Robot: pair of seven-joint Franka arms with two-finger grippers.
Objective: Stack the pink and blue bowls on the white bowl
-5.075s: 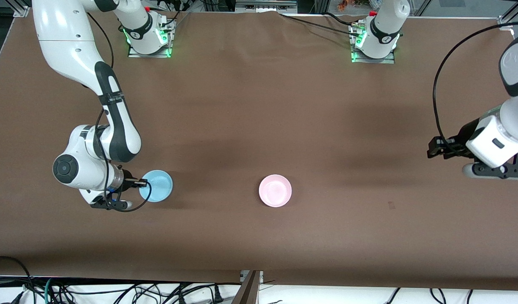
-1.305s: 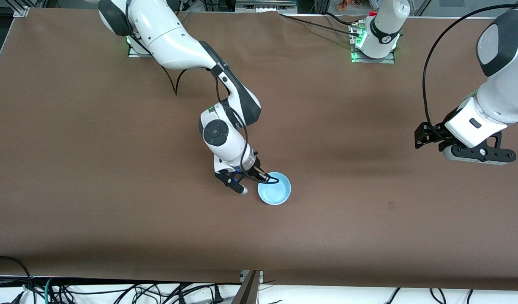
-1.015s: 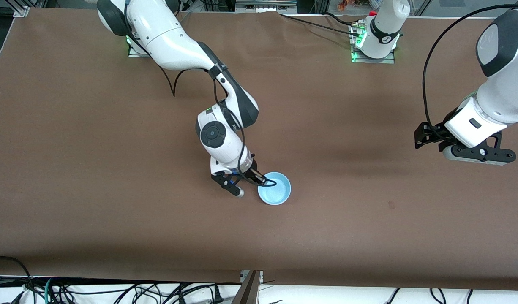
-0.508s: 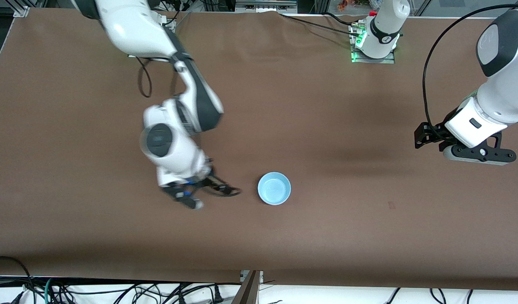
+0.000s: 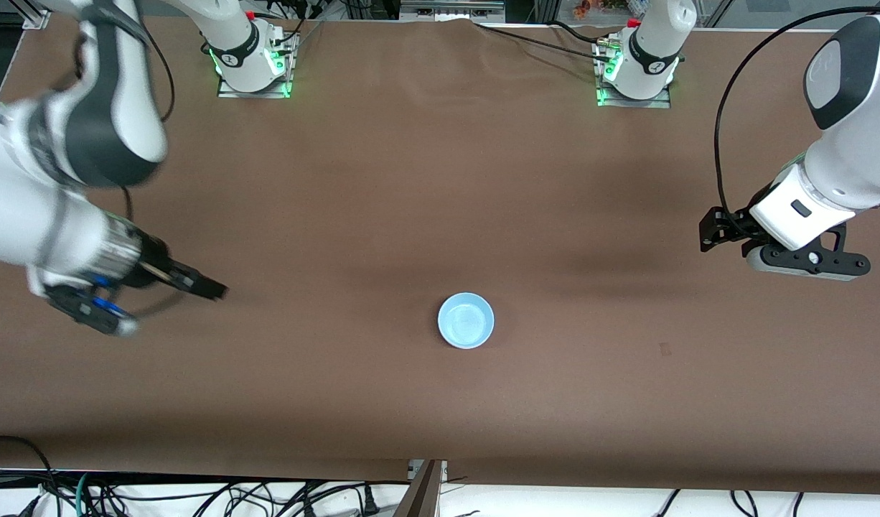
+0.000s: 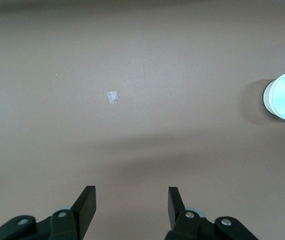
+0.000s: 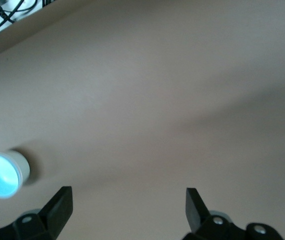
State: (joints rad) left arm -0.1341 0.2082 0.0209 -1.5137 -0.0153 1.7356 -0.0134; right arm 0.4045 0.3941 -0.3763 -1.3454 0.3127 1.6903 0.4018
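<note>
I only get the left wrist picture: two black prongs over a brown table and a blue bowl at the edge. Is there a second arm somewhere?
Observer: Yes. The right gripper hangs over the table toward the right arm's end, well away from the blue bowl.
Operator: Is it carrying anything?
Observer: No. The right wrist view shows its fingers wide apart with only bare table between them.
Operator: And where do my prongs sit in all this?
Observer: They are the left gripper, over the left arm's end of the table, so the bowl lies between the two grippers.

Both grippers, left gripper and right gripper, hang with jaws apart.
</note>
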